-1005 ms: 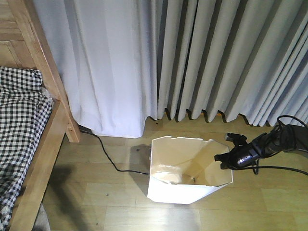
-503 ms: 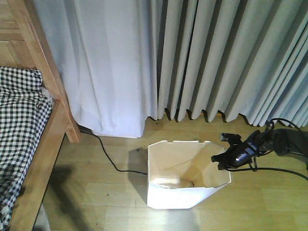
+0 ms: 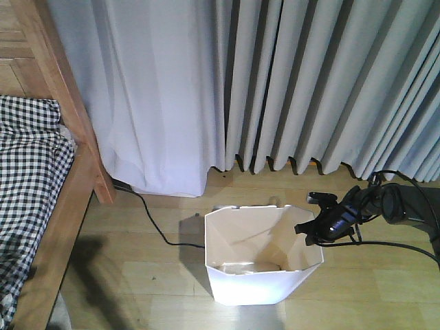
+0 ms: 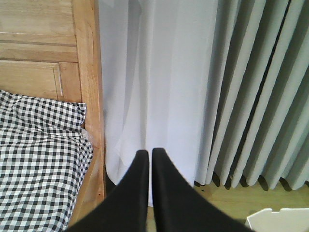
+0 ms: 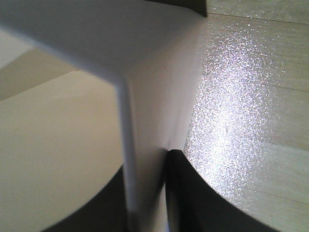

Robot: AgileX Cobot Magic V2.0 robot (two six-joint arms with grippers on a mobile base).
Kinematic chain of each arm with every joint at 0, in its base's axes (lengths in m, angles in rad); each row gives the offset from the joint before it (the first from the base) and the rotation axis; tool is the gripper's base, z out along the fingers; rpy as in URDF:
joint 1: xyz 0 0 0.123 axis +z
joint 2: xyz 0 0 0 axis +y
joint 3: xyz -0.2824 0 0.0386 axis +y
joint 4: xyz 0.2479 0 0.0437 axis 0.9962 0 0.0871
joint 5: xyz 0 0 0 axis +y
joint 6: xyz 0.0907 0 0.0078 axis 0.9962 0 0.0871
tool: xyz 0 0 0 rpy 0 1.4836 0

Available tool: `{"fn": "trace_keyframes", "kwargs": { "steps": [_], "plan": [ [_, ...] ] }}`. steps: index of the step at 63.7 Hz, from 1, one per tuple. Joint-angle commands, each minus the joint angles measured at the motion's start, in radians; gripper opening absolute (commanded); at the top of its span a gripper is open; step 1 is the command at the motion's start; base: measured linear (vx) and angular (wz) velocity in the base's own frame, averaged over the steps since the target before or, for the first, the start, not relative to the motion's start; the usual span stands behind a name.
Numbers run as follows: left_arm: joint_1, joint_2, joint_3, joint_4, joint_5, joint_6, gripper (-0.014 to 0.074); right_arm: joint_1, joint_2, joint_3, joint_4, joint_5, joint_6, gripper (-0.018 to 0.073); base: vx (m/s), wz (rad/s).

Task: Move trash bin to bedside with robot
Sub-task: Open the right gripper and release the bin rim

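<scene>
Front-facing view puts the trash bin [image 3: 261,258] upright on the wooden floor [image 3: 137,275], just before the grey curtains [image 3: 309,82] and well apart from the bedside [image 3: 65,206] on the far side. My right gripper [image 3: 313,230] pinches its thin rim wall, one finger inside, one outside. My left gripper [image 4: 146,159] hangs near the bed frame, fingers nearly touching, holding nothing.

no readable text, labels, brands or numbers on any visible surface
</scene>
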Motion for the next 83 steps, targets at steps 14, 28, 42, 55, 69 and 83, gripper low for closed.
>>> {"fn": "trace_keyframes", "kwargs": {
  "steps": [14,28,42,55,69,83],
  "plan": [
    [0.001,-0.014,0.012,-0.004,-0.069,-0.006,-0.0006,-0.007,-0.086,-0.026,0.065,0.059,0.001,0.0242,0.0,0.0],
    [0.001,-0.014,0.012,-0.004,-0.069,-0.006,-0.0006,-0.007,-0.086,-0.026,0.05,0.056,0.001,0.0338,0.0,0.0],
    [0.001,-0.014,0.012,-0.004,-0.069,-0.006,-0.0006,-0.007,-0.086,-0.026,0.042,0.045,0.001,0.04,0.0,0.0],
    [0.001,-0.014,0.012,-0.004,-0.069,-0.006,-0.0006,-0.007,-0.086,-0.026,0.042,0.036,0.003,0.0462,0.0,0.0],
    [0.001,-0.014,0.012,-0.004,-0.069,-0.006,-0.0006,-0.007,-0.086,-0.026,0.041,0.028,0.001,0.0473,0.0,0.0],
    [0.001,-0.014,0.012,-0.004,-0.069,-0.006,-0.0006,-0.019,-0.119,-0.023,0.008,0.072,0.013,0.0473,0.0,0.0]
  ]
}}
